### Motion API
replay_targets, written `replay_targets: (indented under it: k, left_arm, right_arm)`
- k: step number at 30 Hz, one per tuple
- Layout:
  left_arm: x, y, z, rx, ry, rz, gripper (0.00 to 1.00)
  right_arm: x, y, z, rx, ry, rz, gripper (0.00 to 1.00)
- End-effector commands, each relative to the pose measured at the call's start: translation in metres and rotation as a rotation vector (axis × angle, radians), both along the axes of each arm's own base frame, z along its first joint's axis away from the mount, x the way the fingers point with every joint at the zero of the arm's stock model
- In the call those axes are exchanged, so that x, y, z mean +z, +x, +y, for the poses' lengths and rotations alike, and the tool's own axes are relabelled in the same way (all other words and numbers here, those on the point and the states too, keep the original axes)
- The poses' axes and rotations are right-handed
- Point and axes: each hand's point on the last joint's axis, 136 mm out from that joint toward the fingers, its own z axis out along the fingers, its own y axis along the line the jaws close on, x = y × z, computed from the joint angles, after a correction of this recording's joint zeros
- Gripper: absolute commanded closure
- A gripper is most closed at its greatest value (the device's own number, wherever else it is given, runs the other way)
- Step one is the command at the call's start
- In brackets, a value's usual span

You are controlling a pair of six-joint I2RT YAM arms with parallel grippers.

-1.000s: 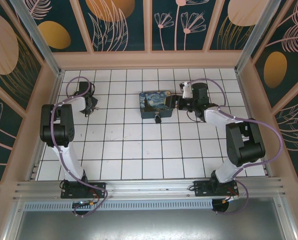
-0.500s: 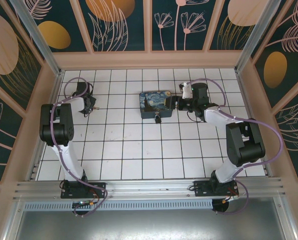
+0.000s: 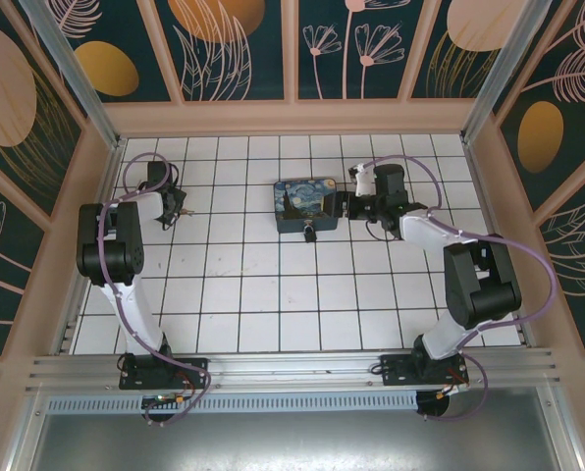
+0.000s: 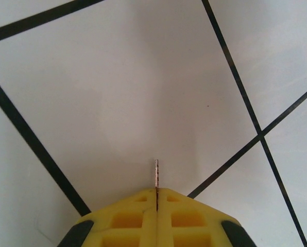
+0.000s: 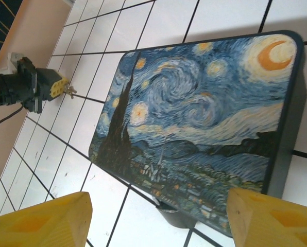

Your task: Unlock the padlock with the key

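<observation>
Left claw [image 4: 157,193] pinches the key [image 4: 156,172] (thin, edge-on).

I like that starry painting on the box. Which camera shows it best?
The right wrist view: the box lies close and large, its painted lid plain to see. The top external view shows it whole but small, next to the right hand.

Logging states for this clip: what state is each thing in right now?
Box: lid closed.
Padlock: at the box's near side; locked or not, cannot tell.
Key: pinched, tip sticking out.
Left gripper: shut on the key.
Right gripper: open, beside the box.
</observation>
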Motion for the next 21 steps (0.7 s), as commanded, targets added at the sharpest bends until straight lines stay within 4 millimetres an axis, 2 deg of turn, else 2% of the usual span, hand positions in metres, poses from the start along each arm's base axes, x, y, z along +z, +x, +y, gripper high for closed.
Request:
replay_targets:
  k: [1, 6, 11, 14, 17, 21]
  left_arm:
    - [-0.024, -0.001, -0.008, -0.052, -0.042, 0.026, 1.0]
    - [0.0, 0.009, -0.024, -0.172, -0.067, -0.065, 1.0]
    - [0.047, 0.014, -0.064, -0.392, -0.153, -0.238, 1.0]
    - [0.084, 0.006, -0.091, -0.518, -0.19, -0.347, 1.0]
    - [0.134, -0.007, -0.122, -0.669, -0.212, -0.475, 1.0]
    - [0.197, -0.037, -0.19, -0.939, -0.263, -0.614, 1.0]
  right_arm:
    - [0.024, -0.008, 0.007, 0.028, -0.012, -0.067, 0.3]
    - [0.04, -0.021, 0.022, 0.066, -0.008, -0.091, 0.3]
    - [0.065, -0.035, 0.044, 0.101, 0.028, -0.114, 0.3]
    - [0.076, -0.043, 0.055, 0.116, 0.062, -0.117, 0.31]
    - [0.084, -0.047, 0.062, 0.121, 0.089, -0.107, 0.31]
    - [0.097, -0.047, 0.067, 0.098, 0.155, -0.071, 0.32]
